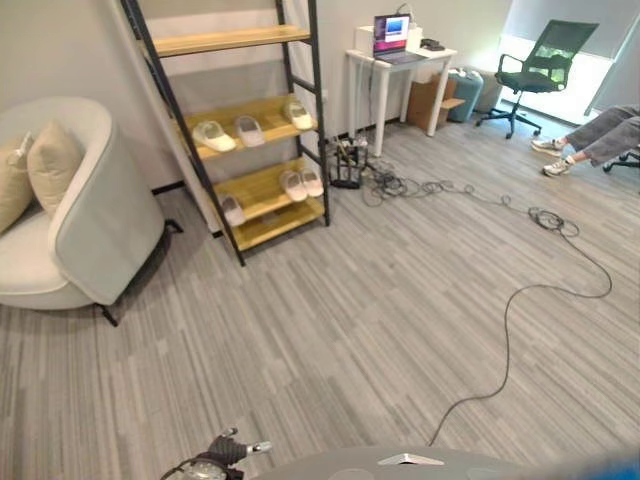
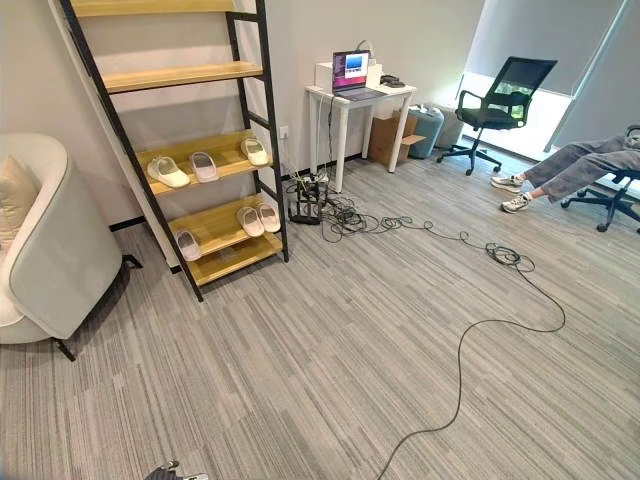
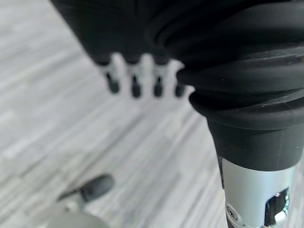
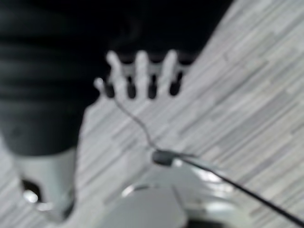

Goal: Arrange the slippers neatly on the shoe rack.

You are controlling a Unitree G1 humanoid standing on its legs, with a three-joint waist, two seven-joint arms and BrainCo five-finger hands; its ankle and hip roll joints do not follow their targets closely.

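Closest to me, my left hand (image 3: 137, 78) hangs over bare floor (image 1: 350, 340) with its fingers straight and relaxed, thumb apart, holding nothing; my right hand (image 4: 142, 76) hangs the same way, fingers loose and spread, empty as well. Both are low at my sides, well apart from the work. Beyond them the grey plank floor runs out, and off to my left sits a pale armchair (image 1: 90, 230) with cushions (image 1: 50, 160). Past it, against the wall, stands the shoe rack (image 1: 245, 130), a black leaning frame with wooden shelves. The slippers are already on it: three pale ones on the middle shelf (image 1: 248, 130), spaced apart and pointing roughly the same way, and three on the lower shelf, a pair side by side (image 1: 301, 182) and a single one (image 1: 231, 208) off toward the left end. I see none lying on the floor. Farther back is a white bench (image 1: 400, 60) carrying a laptop (image 1: 390, 35), an office chair (image 1: 535, 70), and a seated person's legs (image 1: 590, 140) at the far right. I judge the placing done or nearly so and the tidying still open; from here I would need to walk up to the rack before either hand could reach a shelf, then pair the scattered ones.
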